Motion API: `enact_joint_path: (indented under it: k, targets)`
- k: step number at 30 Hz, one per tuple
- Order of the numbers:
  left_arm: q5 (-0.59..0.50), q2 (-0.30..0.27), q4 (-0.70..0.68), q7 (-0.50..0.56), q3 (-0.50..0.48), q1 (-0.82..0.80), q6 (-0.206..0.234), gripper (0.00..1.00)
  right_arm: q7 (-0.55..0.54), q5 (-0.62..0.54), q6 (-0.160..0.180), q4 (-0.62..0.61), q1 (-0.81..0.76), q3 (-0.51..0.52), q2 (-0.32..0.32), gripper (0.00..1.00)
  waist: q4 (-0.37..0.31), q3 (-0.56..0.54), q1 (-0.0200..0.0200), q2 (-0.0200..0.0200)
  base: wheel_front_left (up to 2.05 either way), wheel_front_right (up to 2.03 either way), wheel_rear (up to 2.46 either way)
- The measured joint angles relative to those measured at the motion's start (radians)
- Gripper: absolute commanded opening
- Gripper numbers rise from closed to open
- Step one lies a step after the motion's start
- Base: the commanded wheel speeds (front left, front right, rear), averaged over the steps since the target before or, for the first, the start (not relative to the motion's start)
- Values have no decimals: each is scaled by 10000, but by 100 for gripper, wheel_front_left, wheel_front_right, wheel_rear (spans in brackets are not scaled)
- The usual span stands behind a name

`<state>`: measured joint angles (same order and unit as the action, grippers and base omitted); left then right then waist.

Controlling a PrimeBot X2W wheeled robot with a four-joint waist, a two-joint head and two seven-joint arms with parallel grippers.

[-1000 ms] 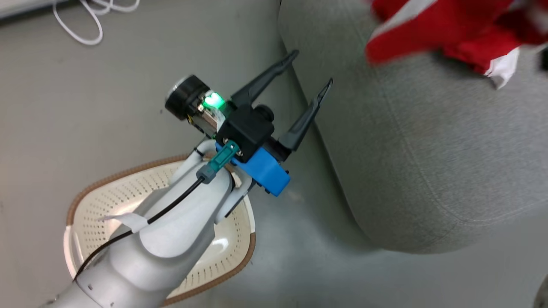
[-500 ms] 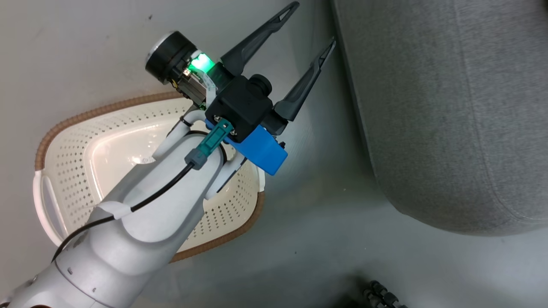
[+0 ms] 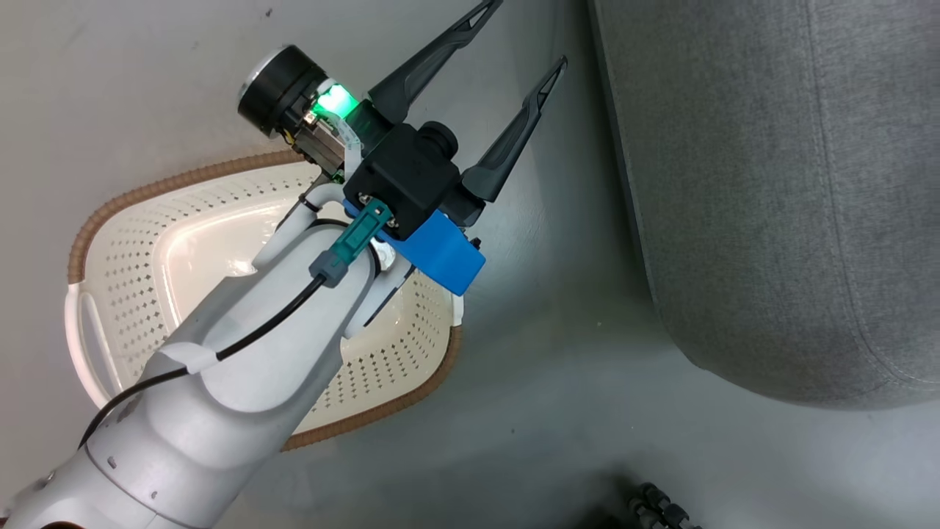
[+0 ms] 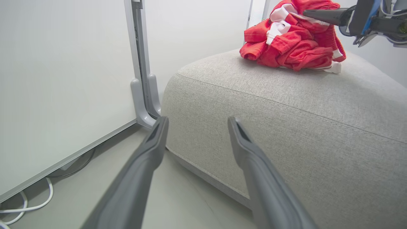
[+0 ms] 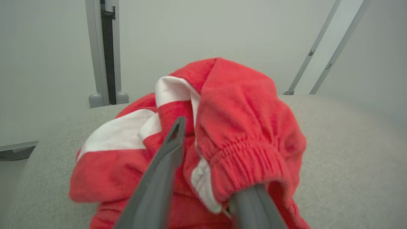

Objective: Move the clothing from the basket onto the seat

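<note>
The basket point(image 3: 117, 294) stands on the floor with nothing in it, under my left forearm. My left gripper point(image 3: 525, 33) is open and holds nothing, raised over the floor between the basket and the seat point(image 3: 771, 184). In the left wrist view the left gripper point(image 4: 197, 120) faces the seat's point(image 4: 286, 105) rounded corner. The red and white clothing point(image 4: 292, 47) lies bunched on top of the seat. My right gripper point(image 5: 203, 127) is in that pile with its fingers apart. The clothing's point(image 5: 241, 127) elastic band drapes over and hides the right finger.
A pale wall panel point(image 4: 63, 79) with a grey post foot point(image 4: 143, 105) stands close to the seat's left side. A white cable point(image 4: 25, 206) lies on the floor below it. A dark ribbed object point(image 3: 653, 507) shows at the head view's bottom edge.
The head camera has swung, so the clothing on the seat has left its frame and more of the basket shows. My left gripper stays open over the floor between the basket and the seat.
</note>
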<state>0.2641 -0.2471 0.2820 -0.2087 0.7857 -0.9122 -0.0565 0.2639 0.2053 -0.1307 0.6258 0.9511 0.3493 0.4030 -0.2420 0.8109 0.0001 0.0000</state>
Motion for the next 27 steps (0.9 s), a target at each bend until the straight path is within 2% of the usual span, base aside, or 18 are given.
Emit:
enact_joint_path:
  k: [9,17,22,27]
  targets:
    - [403,259,420,-410,-86,686,138,100,-2,-397,0,-1620,-2537,117,-863,100,-74,-1204,-1,0,0,0,0]
    - [865,412,575,-529,-744,1930,364,100,0,-748,0,-2518,-4606,-245,-1350,100,-70,-2803,-2,0,0,0,0]
    - [951,458,412,-529,-1381,2971,397,100,2,-871,0,-2073,-5179,-477,-1392,100,-5,-3857,-4,1,0,0,0]
    - [855,857,259,-531,-1732,3743,267,100,0,-982,0,-1538,-5856,-504,-1365,100,248,-4740,-5,1,0,0,0]
